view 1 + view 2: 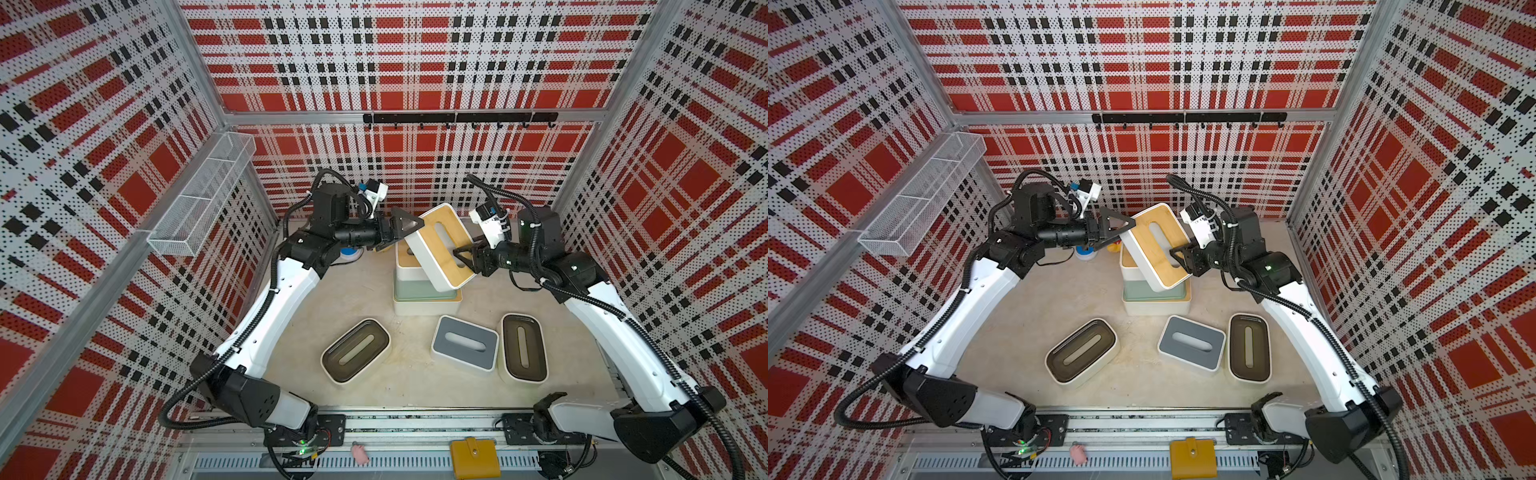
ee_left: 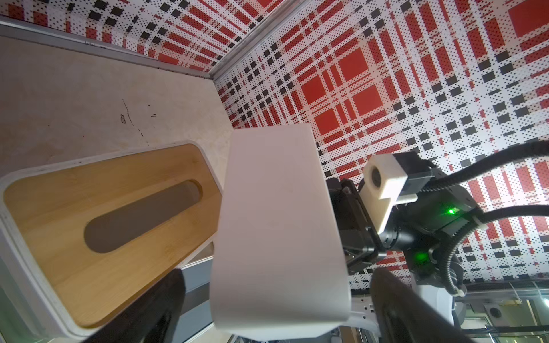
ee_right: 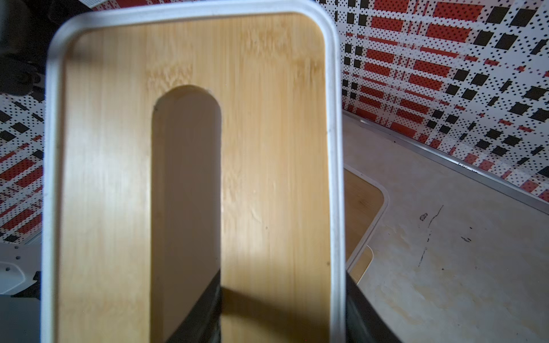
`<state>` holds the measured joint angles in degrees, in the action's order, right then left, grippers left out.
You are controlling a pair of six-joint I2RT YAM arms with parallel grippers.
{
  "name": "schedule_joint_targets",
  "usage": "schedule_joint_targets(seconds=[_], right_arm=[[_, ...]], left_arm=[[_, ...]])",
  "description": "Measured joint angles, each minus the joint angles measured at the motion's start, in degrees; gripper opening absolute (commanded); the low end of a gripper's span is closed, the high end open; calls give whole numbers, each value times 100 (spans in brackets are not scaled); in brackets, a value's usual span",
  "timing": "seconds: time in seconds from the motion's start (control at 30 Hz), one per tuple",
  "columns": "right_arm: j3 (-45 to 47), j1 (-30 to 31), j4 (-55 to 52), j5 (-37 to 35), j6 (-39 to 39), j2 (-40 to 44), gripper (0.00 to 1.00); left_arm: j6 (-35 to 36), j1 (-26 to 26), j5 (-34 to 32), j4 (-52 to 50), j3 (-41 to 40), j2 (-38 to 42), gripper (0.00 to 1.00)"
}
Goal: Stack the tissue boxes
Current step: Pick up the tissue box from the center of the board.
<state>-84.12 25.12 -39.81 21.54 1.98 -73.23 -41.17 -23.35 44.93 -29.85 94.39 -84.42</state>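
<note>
Right wrist view has the right tool [image 3: 279, 322] clamped on a white rectangular tissue box with a bamboo lid [image 3: 267, 142]. One black finger [image 3: 196, 314] reaches down through the oval slot and the other sits outside the long white wall, so lid and wall are pinched between them. In both top views this held box [image 1: 457, 245] hangs tilted in the air, its lid turned up and toward the right arm.

The left tool [image 1: 401, 230] is spread wide at the box's high far corner. In the left wrist view its two dark fingers [image 2: 160, 303] stand on either side of the box's plain white wall; whether they touch it I cannot tell.

Right under the held box, toward the far edge of the tabletop [image 1: 365, 291] and about midway along it, stands a stack of three:
- a white box with a bamboo lid [image 1: 405, 259] on top
- a pale-green box [image 1: 411, 289] in the middle
- a cream box with a bamboo lid [image 1: 424, 308] at the bottom

Closer to the near edge three more lie flat, slots up, apart from the stack. A cream box with a dark-brown lid [image 1: 355, 351] lies toward the left. A white box with a grey lid [image 1: 464, 343] lies to its right, and just beside that is a second cream box with a dark-brown lid [image 1: 523, 347].

A small round blue disc [image 1: 348, 254] shows beneath the left arm near the far edge. A yellow wallet [image 1: 476, 457] lies on the metal rail beyond the near edge.
</note>
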Motion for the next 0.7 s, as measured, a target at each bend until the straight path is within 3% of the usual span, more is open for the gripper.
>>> schedule_joint_targets(seconds=[0.13,0.33,0.7], right_arm=[[0,4,-24,-4,4,0,38],[0,57,-37,-11,24,0,37],[-52,140,-76,-17,66,-44,37]], left_arm=[[0,-11,9,-68,44,-9,99],[4,-11,7,-160,166,-9,90],[0,-11,4,-269,168,-52,82]])
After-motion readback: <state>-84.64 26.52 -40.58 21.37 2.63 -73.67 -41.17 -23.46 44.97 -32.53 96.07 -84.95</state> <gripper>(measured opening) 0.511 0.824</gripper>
